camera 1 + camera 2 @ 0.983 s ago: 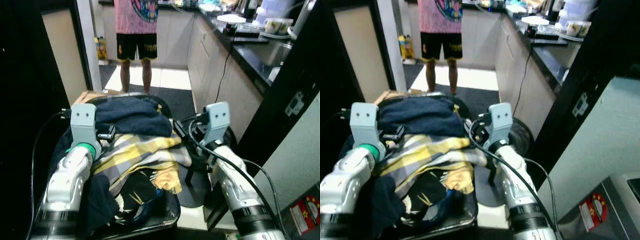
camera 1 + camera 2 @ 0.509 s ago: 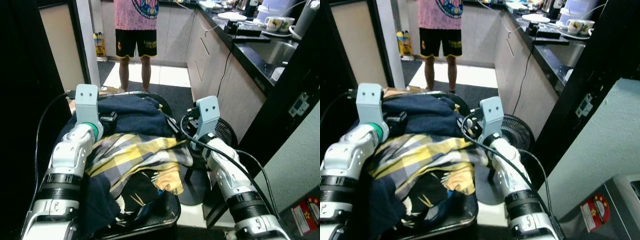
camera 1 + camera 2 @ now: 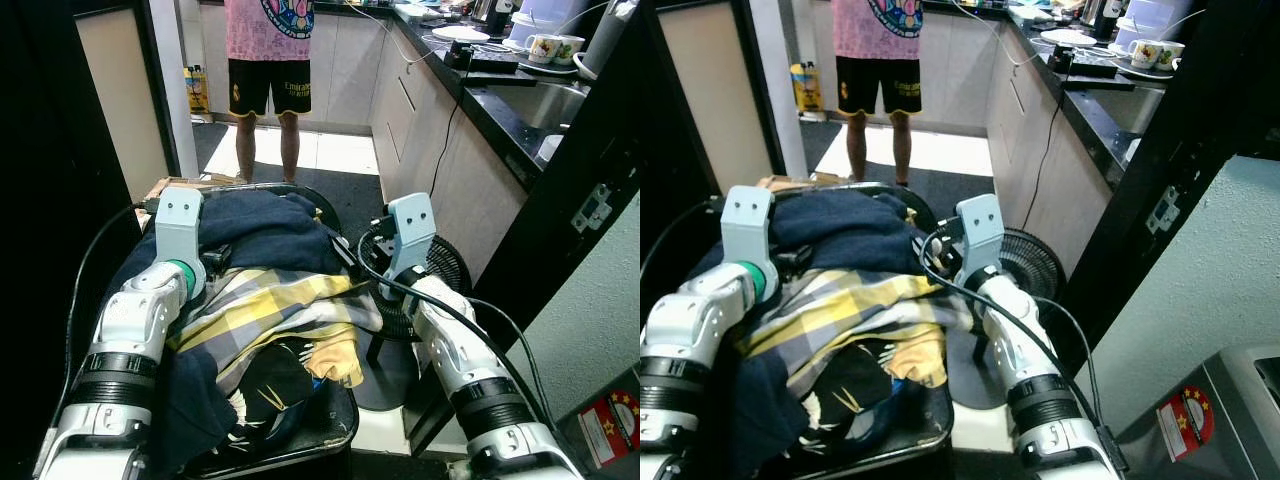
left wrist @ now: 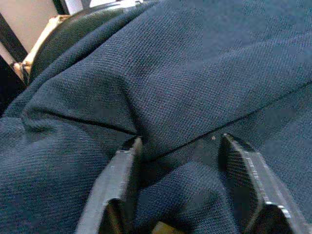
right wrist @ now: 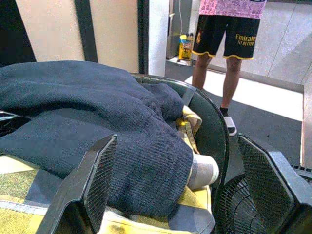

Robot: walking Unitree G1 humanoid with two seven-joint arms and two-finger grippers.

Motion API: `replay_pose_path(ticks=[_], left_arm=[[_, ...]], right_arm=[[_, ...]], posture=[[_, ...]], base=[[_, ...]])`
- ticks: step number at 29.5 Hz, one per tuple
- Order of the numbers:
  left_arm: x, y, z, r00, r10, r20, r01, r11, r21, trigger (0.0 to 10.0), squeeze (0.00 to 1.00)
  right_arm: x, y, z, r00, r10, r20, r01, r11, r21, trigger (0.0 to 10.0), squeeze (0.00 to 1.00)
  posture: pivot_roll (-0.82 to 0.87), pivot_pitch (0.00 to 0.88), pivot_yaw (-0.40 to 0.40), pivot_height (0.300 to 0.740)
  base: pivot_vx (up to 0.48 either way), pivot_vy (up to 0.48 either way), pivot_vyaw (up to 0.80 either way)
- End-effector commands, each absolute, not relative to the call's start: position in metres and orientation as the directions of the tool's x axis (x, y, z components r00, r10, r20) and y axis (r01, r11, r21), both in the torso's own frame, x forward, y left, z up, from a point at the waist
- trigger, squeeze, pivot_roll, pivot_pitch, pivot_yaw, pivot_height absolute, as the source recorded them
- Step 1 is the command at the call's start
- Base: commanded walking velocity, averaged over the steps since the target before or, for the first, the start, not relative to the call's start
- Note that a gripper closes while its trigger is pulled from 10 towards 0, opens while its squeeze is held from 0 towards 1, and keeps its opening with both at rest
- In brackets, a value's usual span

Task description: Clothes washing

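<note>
Head views: a dark basket (image 3: pixel 340 425) heaped with a navy garment (image 3: pixel 265 235) over a yellow plaid shirt (image 3: pixel 270 305). Left wrist view: left hand (image 4: pixel 178 187), released, presses into navy cloth. Right wrist view: right hand (image 5: pixel 187 187), spread, at the basket's rim.

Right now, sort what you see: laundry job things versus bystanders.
Job:
basket
navy garment
yellow plaid shirt
left gripper, open against the navy garment
right gripper, open

Bystanders:
floor fan
person
mugs
</note>
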State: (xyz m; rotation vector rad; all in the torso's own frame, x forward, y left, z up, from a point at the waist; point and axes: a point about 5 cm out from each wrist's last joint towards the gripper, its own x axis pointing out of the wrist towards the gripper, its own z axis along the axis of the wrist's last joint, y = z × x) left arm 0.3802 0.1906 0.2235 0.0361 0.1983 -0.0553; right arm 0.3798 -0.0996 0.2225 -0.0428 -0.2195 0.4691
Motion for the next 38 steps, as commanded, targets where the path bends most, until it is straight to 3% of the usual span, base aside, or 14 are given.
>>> replay_pose_path(ticks=[1,9,14,18,21,22,24,25,27,29,30,32,36,38], left_arm=[[0.379,0.189,0.211,0.964,-0.067,-0.256,0.076,0.997,0.027,0.0,0.0],[0.379,0.188,0.217,0.968,-0.09,-0.236,0.099,0.995,0.027,0.0,0.0],[0.376,0.177,0.246,0.982,-0.185,-0.03,0.184,0.983,-0.019,0.0,0.0],[0.374,0.175,0.254,0.978,-0.206,0.03,0.207,0.977,-0.039,0.0,0.0],[0.368,0.173,0.274,0.954,-0.237,0.182,0.26,0.959,-0.114,0.0,0.0],[0.363,0.173,0.29,0.923,-0.246,0.297,0.304,0.938,-0.167,0.0,0.0],[0.363,0.173,0.29,0.923,-0.246,0.297,0.304,0.938,-0.167,0.0,0.0],[0.357,0.175,0.307,0.879,-0.238,0.412,0.353,0.908,-0.227,0.0,0.0],[0.357,0.175,0.307,0.879,-0.238,0.412,0.353,0.908,-0.227,0.0,0.0],[0.34,0.177,0.344,0.743,-0.227,0.629,0.506,0.806,-0.307,0.0,0.0],[0.34,0.177,0.344,0.743,-0.227,0.629,0.506,0.806,-0.307,0.0,0.0],[0.316,0.179,0.375,0.56,-0.199,0.804,0.678,0.669,-0.306,0.0,0.0],[0.303,0.182,0.388,0.468,-0.17,0.867,0.753,0.59,-0.291,0.0,0.0],[0.302,0.184,0.389,0.463,-0.154,0.873,0.76,0.576,-0.302,0.0,0.0]], right_arm=[[0.381,-0.099,0.224,0.867,0.454,0.204,-0.444,0.891,-0.095,10.0,0.0],[0.381,-0.101,0.224,0.869,0.45,0.206,-0.439,0.893,-0.099,10.0,0.0],[0.382,-0.103,0.224,0.869,0.445,0.214,-0.434,0.895,-0.101,10.0,0.0],[0.382,-0.103,0.224,0.869,0.445,0.217,-0.433,0.896,-0.101,10.0,0.0],[0.382,-0.102,0.225,0.868,0.445,0.22,-0.434,0.895,-0.1,10.0,0.0],[0.382,-0.102,0.225,0.867,0.445,0.223,-0.434,0.895,-0.1,10.0,0.0],[0.382,-0.102,0.225,0.867,0.445,0.223,-0.434,0.895,-0.1,10.0,0.0],[0.382,-0.103,0.226,0.867,0.445,0.225,-0.434,0.896,-0.1,10.0,0.0],[0.382,-0.103,0.226,0.867,0.445,0.225,-0.434,0.896,-0.1,10.0,0.0],[0.383,-0.103,0.228,0.866,0.443,0.233,-0.432,0.896,-0.098,10.0,0.0],[0.383,-0.103,0.228,0.866,0.443,0.233,-0.432,0.896,-0.098,10.0,0.0],[0.383,-0.104,0.236,0.865,0.427,0.265,-0.424,0.903,-0.074,10.0,0.0],[0.383,-0.106,0.242,0.864,0.413,0.288,-0.415,0.908,-0.056,10.0,0.0],[0.384,-0.107,0.244,0.865,0.408,0.293,-0.411,0.91,-0.055,10.0,0.0]], posture=[[0.0,0.088,-0.039,0.74],[0.0,0.086,-0.032,0.74],[0.0,0.085,-0.032,0.74],[0.0,0.084,-0.033,0.74],[0.0,0.081,-0.033,0.74],[0.0,0.08,-0.034,0.74],[0.0,0.08,-0.034,0.74],[0.0,0.078,-0.034,0.74],[0.0,0.078,-0.034,0.74],[0.0,0.072,-0.033,0.74],[0.0,0.072,-0.033,0.74],[0.0,0.066,-0.034,0.74],[-0.01,0.066,-0.033,0.74],[-0.01,0.064,-0.035,0.74]], base=[[0.0,0.0,0.0],[0.0,0.0,0.0],[0.0,0.0,0.0],[0.0,0.0,0.0],[0.0,0.0,0.0],[0.0,0.0,0.0],[0.0,0.0,0.0],[0.0,0.0,0.0],[0.0,0.0,0.0],[0.0,0.0,0.0],[0.0,0.0,0.0],[0.0,0.0,0.0],[0.0,0.0,0.0],[0.0,0.0,0.0]])
